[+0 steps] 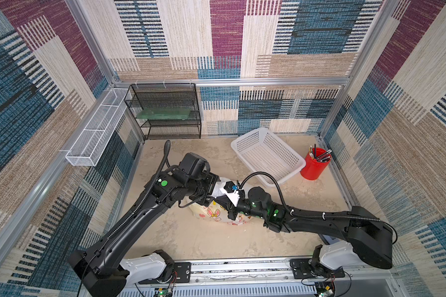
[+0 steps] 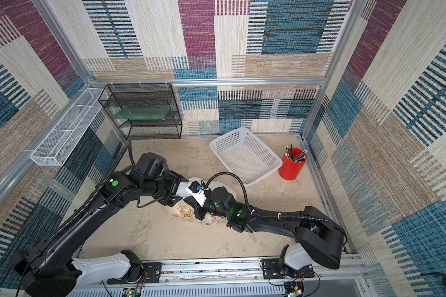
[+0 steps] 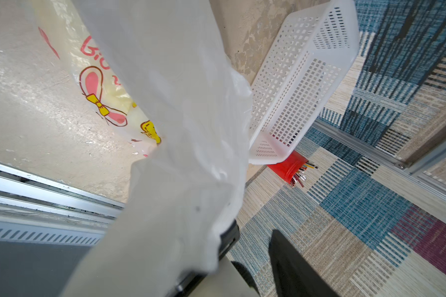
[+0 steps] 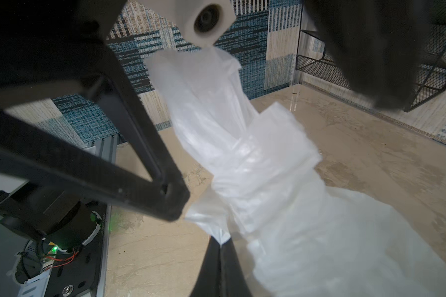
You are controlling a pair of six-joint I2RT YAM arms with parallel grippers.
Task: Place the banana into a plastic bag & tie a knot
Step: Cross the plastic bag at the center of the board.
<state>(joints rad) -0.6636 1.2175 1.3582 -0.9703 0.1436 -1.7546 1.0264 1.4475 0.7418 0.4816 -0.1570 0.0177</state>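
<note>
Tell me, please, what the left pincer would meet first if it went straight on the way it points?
Probably the plastic bag, whose film hangs before the left pincer; beyond it perhaps the right arm, but depth is unclear.

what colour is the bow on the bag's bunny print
Yellow bow, between pink ears; clearest in the left wrist view.
</note>
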